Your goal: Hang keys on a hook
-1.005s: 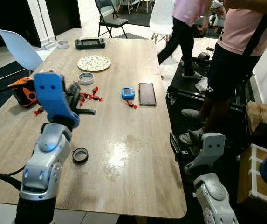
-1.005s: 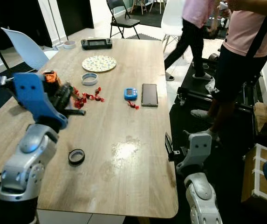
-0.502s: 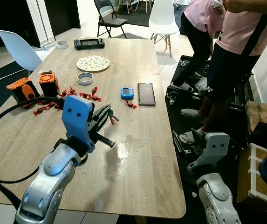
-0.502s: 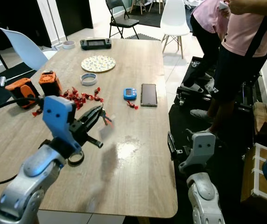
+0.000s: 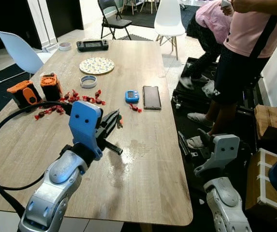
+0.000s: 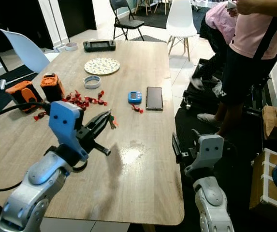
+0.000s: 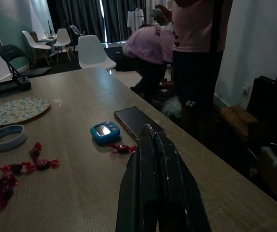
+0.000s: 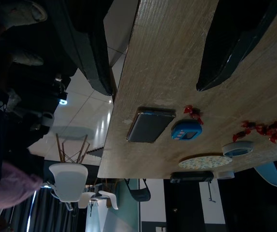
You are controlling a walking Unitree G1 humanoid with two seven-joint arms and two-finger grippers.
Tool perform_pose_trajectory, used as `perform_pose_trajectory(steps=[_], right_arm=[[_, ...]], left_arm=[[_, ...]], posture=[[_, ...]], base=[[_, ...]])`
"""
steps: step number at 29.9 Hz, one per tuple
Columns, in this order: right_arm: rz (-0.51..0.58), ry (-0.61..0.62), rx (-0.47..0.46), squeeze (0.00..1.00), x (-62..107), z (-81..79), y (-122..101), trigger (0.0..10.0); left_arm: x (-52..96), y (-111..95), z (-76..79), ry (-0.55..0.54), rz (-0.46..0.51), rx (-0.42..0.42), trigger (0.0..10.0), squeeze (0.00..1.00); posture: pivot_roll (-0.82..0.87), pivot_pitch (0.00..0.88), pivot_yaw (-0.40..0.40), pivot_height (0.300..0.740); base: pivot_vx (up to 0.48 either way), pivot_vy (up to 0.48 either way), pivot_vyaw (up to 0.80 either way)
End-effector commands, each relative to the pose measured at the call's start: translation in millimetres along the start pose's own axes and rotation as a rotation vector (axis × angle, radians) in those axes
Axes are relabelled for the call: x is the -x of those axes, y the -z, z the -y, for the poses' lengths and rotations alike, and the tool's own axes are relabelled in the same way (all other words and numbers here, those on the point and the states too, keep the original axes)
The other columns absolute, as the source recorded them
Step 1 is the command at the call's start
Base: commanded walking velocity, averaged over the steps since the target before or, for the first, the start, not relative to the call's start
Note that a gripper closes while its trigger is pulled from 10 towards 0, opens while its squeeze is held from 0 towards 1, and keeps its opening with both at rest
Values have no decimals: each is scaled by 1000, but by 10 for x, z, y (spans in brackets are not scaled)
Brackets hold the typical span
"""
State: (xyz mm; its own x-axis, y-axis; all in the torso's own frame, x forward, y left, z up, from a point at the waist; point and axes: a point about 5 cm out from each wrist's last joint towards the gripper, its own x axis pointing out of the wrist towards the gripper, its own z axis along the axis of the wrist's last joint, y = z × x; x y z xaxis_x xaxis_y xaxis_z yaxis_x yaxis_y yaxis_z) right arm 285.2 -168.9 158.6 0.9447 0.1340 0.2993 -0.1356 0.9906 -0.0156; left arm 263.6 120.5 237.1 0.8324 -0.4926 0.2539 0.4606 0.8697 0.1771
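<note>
Long wooden table (image 5: 143,183) is taking up most of the ground ahead. Person in a pink shirt and dark shorts (image 5: 240,58) is standing off the table's right side; a second person in a pink top (image 5: 211,14) is bending over near the table's far right corner. White shell chair (image 5: 169,17) is standing past the table's far end and a pale blue shell chair (image 5: 17,50) off its left side. Left gripper (image 5: 118,120) is reaching out over the table's middle, above the wood, fingers (image 7: 148,159) pressed together. Small orange and blue keys (image 5: 119,121) are sitting at the fingertips, too small to make out their shape. Right gripper (image 8: 155,87) is hanging low beside the table's right edge, a little above the tabletop's height, fingers spread. Round patterned plate (image 5: 97,65) is lying toward the table's far end, with a black game controller (image 5: 93,45) beyond it at the far edge. Two orange and black blocks (image 5: 22,93) are standing near the table's left edge. Black phone (image 5: 152,97) is lying flat past the table's middle, with a small blue square device (image 5: 132,96) just beside it. Pale tape ring (image 5: 88,81) is lying near the plate. Red wrapped candies (image 5: 82,98) are scattered between the blocks and the blue device.
</note>
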Motion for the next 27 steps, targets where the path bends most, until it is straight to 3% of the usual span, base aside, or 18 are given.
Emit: perform_pose_trajectory(steps=[1, 13, 27], right_arm=[[-27, 11, -3, 0, 21, 27, 44, 10000], [-38, 4, -9, 0, 16, 17, 71, 10000], [-48, 2, -14, 0, 30, -4, 100, 10000]], left_arm=[[-12, -7, 2, -17, 16, -1, 10000, 0], [5, 7, -20, -30, 12, -7, 10000, 0], [17, 10, -29, -29, 6, -15, 10000, 0]], posture=[[75, 133, -1, 740], [83, 129, -7, 740], [87, 134, -5, 740]], base=[[0, 0, 0], [0, 0, 0], [-301, 0, 0]])
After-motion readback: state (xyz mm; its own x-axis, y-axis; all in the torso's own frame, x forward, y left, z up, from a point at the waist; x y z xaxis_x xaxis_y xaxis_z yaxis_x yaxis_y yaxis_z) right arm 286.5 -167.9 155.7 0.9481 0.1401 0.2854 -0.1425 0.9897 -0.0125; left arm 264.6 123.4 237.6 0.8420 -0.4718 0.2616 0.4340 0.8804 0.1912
